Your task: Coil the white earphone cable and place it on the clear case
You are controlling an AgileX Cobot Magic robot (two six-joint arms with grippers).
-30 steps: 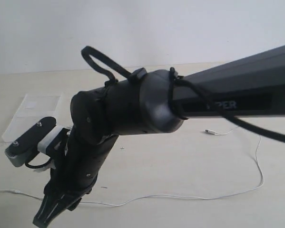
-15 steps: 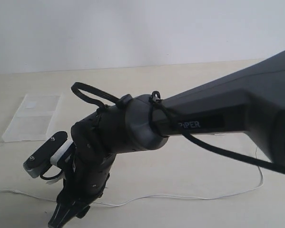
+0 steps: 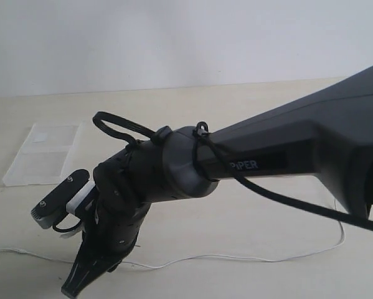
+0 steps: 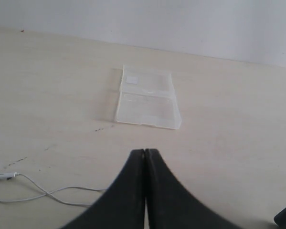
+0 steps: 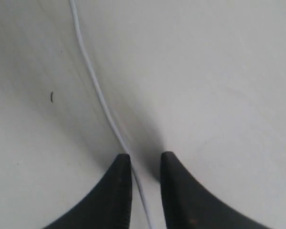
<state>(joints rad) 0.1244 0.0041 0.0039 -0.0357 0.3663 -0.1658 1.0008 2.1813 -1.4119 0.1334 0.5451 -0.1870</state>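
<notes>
Right wrist view: right gripper (image 5: 145, 160) fingers slightly parted, white earphone cable (image 5: 97, 90) running between them.
Left wrist view: left gripper (image 4: 145, 151) fingers pressed together; clear case (image 4: 146, 98) ahead, apart from cable.

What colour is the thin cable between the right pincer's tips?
The cable is white; clearest in the right wrist view.
</notes>
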